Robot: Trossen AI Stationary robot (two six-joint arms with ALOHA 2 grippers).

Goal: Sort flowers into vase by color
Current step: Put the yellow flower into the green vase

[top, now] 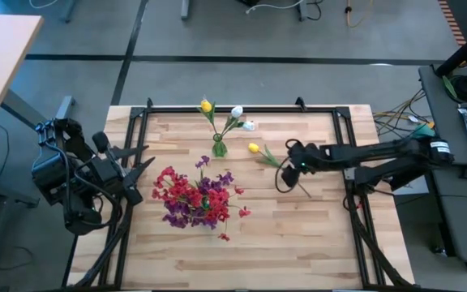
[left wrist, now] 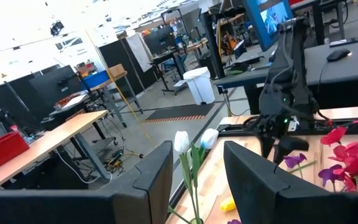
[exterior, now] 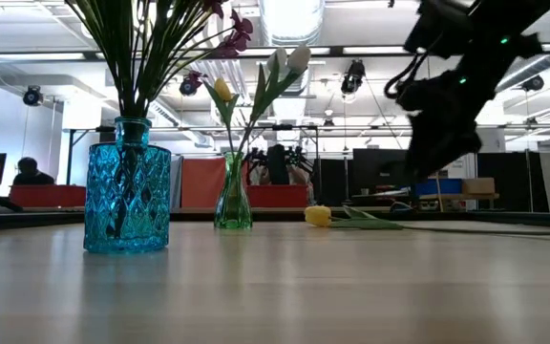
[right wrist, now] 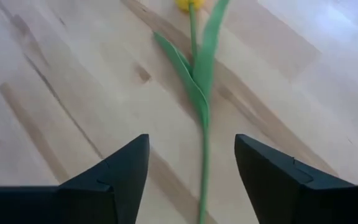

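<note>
Worktop (top: 298, 243) room is generous around the green vase (top: 219, 148), your landmark. The blue vase (exterior: 127, 196), full of red and purple flowers (top: 197, 197), stands just in front of it. Beside the green vase lies the yellow tulip (top: 254, 148); your right end effector (right wrist: 191, 168) hangs spread over its stem. Lower straight, pinch mid-stem, lift clear before swinging. Your left end effector (left wrist: 197, 180) waits spread at the worktop's edge.

In the right wrist view, the picture's edge cuts off most of the yellow tulip's bud (right wrist: 190, 4). In the low view, the blue vase's flower heads (exterior: 225, 29) mostly run off the top, and the right end effector (exterior: 416, 170) blends into dark background.
</note>
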